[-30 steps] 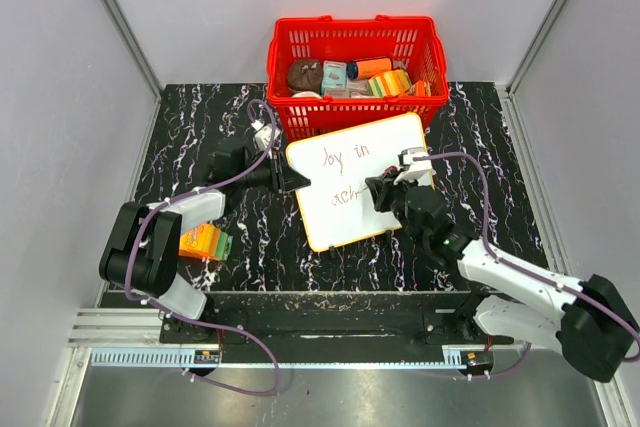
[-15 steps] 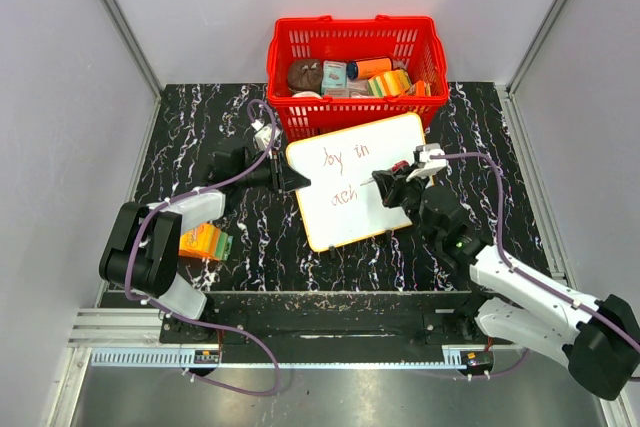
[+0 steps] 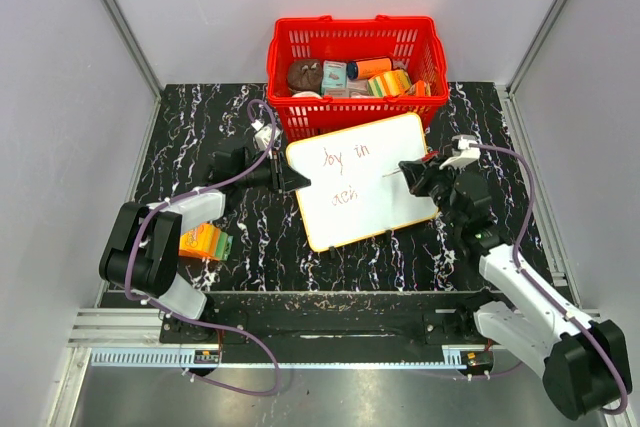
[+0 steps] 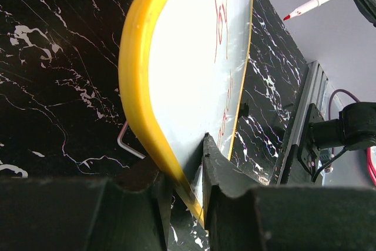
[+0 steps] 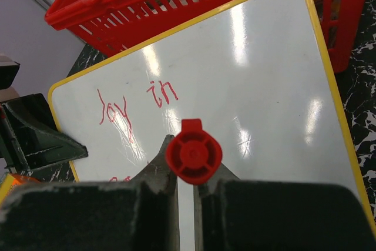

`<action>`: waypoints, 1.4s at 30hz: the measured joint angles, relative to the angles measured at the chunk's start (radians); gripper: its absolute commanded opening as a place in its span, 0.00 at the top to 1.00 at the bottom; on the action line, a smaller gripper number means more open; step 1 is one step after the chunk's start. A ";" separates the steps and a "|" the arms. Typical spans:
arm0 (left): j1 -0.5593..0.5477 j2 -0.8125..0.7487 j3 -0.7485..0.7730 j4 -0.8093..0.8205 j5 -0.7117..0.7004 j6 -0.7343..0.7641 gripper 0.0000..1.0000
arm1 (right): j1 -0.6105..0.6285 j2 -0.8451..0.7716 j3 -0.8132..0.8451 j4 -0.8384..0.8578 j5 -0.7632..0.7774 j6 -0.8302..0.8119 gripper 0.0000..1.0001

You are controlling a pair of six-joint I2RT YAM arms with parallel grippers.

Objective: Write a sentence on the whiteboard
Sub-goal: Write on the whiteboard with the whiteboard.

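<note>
1. Whiteboard (image 3: 362, 182): located at the centre of the table (image 3: 190, 127), rotated so that its right end sits nearer the far edge than its left end. Its far right corner is just beside the front wall of the red basket (image 3: 352, 115), which stands at the middle of the far edge and contains several small packages.

2. Sentence (image 3: 345, 158): red handwriting in two lines on the left half of the board. The upper line reads "joy in". The lower line is a single short word that appears to be "ach". The right half of the board face is blank.

3. Left gripper (image 3: 293, 180): clamped on the board at its left corner. The left wrist view shows both fingers (image 4: 220, 171) closed on the yellow rim (image 4: 136, 63), one on each face. A thin metal wire (image 4: 126, 143) shows under the rim.

4. Right gripper (image 3: 424, 175): clamped on a red marker (image 3: 403, 171) over the right end of the board, tip pointing toward the writing. The right wrist view shows the red end cap (image 5: 193, 156) seated between the fingers (image 5: 158, 171). The left wrist view shows a gap between the marker tip (image 4: 287, 17) and the board face.

5. Orange box (image 3: 205, 242): lies toward the near left corner of the table, beside the left arm, well apart from the board.
</note>
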 measured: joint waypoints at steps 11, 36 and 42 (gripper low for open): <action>0.000 0.000 0.000 0.000 0.000 0.000 1.00 | -0.050 -0.020 -0.014 -0.012 -0.086 0.018 1.00; -0.005 0.000 0.006 -0.008 0.000 0.007 1.00 | 0.225 0.021 -0.002 -0.023 0.219 -0.176 1.00; -0.005 0.000 0.010 -0.013 0.000 0.007 1.00 | 0.225 0.056 -0.002 0.026 0.289 -0.193 1.00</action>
